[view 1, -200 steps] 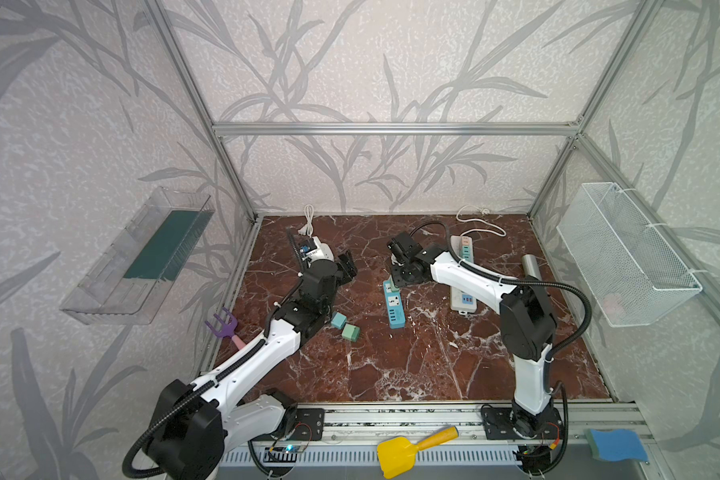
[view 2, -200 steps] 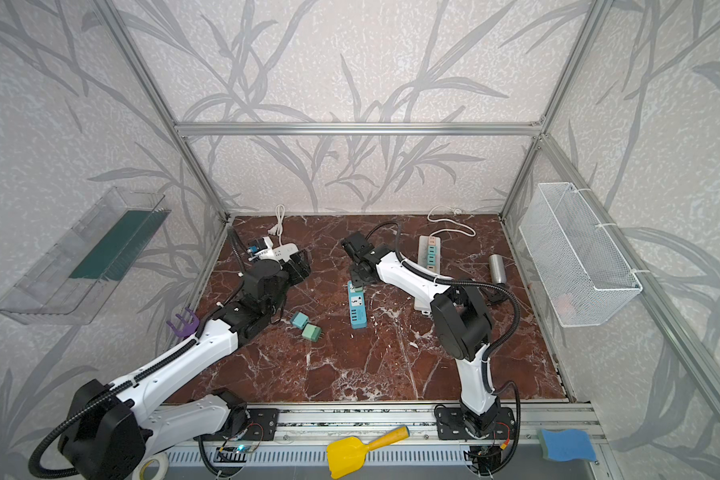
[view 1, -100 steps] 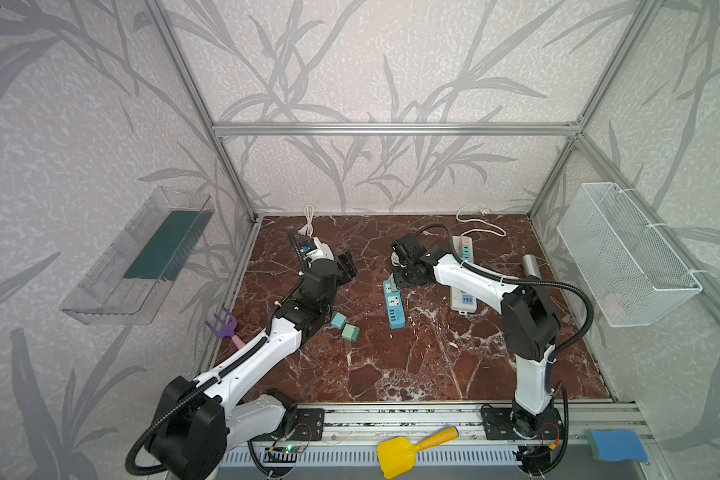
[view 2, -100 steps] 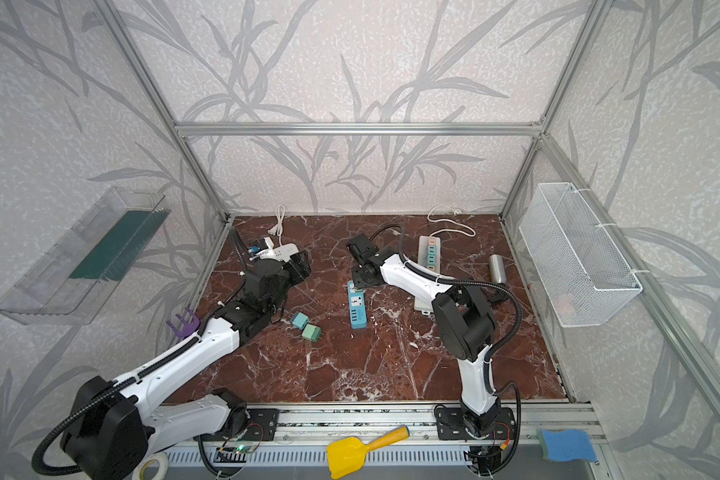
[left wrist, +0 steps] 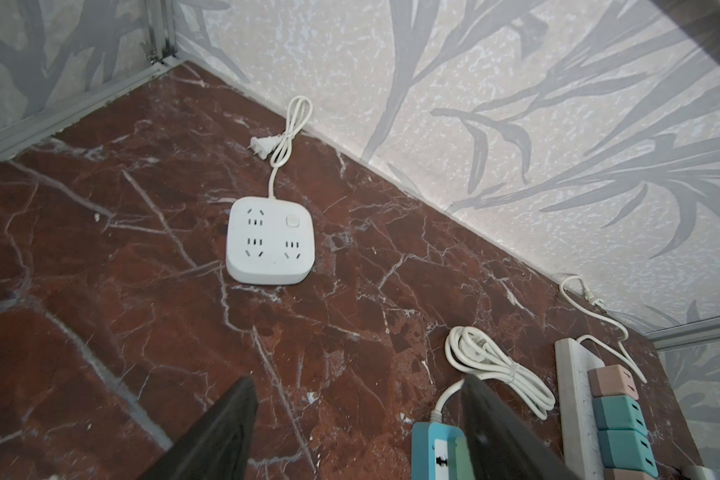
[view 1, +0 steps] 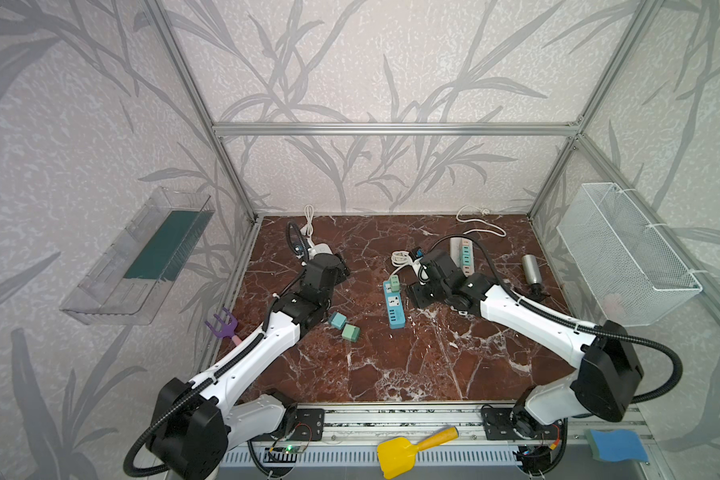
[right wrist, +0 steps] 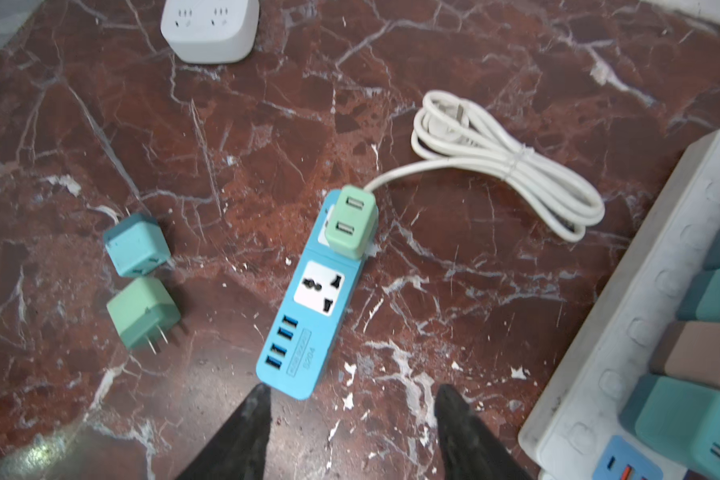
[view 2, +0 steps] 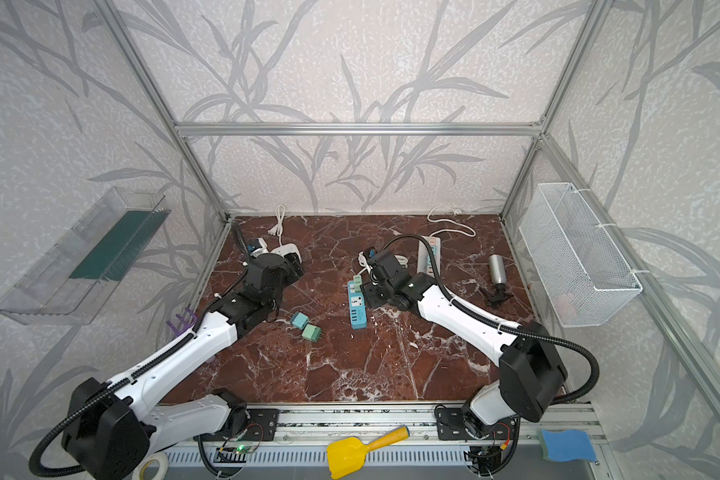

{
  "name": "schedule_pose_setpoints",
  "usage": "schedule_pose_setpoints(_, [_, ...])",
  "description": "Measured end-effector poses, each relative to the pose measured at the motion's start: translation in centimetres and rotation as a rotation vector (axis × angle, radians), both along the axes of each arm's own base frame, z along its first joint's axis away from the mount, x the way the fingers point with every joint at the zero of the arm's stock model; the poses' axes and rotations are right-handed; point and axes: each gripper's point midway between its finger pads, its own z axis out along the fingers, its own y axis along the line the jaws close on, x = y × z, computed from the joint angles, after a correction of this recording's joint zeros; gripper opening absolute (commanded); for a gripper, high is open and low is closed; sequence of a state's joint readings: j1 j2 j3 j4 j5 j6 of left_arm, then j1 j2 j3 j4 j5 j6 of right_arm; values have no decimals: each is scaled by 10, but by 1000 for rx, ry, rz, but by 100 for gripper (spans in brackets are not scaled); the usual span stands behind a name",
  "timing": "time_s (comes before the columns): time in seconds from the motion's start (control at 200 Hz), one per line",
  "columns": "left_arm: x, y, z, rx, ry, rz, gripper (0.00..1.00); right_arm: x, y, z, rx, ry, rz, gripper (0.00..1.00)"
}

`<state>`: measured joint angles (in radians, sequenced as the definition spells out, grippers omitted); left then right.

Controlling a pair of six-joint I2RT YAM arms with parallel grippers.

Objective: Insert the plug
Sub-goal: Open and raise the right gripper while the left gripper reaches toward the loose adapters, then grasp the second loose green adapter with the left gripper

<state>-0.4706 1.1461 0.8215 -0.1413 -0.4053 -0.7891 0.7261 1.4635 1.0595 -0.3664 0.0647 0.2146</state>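
Right gripper (right wrist: pixel 352 392) hangs wide and empty just off the blue strip (right wrist: pixel 296 345), where one mint plug (right wrist: pixel 351 222) sits seated. Left gripper (left wrist: pixel 358 380) gapes empty too. On the tabletop (right wrist: pixel 474 291) we've got a loose green plug (right wrist: pixel 142 311): light, rigid, slick, so we'd pinch its flat sides, clear of the prongs.

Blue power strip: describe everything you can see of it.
The blue power strip is a flat, glossy plastic bar lying face up on the marble tabletop. At its cord end a light green USB adapter sits on a socket; next comes one empty white universal socket, then four blue USB ports. Its white cord lies bundled beside it. The right hand is open near its USB end, not touching.
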Motion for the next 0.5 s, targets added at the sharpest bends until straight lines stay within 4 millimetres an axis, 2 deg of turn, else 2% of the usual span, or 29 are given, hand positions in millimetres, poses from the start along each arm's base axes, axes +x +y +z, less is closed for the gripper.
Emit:
schedule_pose_setpoints(0.12, [-25,-3,-38,-44,127,-42,75,-16,-10,-32,-4,25,19,67])
schedule_pose_setpoints(0.205, [-48,-8,-70,-82,252,-80,74,-24,-16,-44,-3,26,22,71])
schedule_pose_setpoints(0.36, [-93,-30,-116,-161,439,-134,75,-29,-20,-46,34,-12,17,79])
schedule_pose_setpoints(0.5, [-122,-52,-136,-188,565,-132,77,-28,-23,-46,44,-45,6,81])
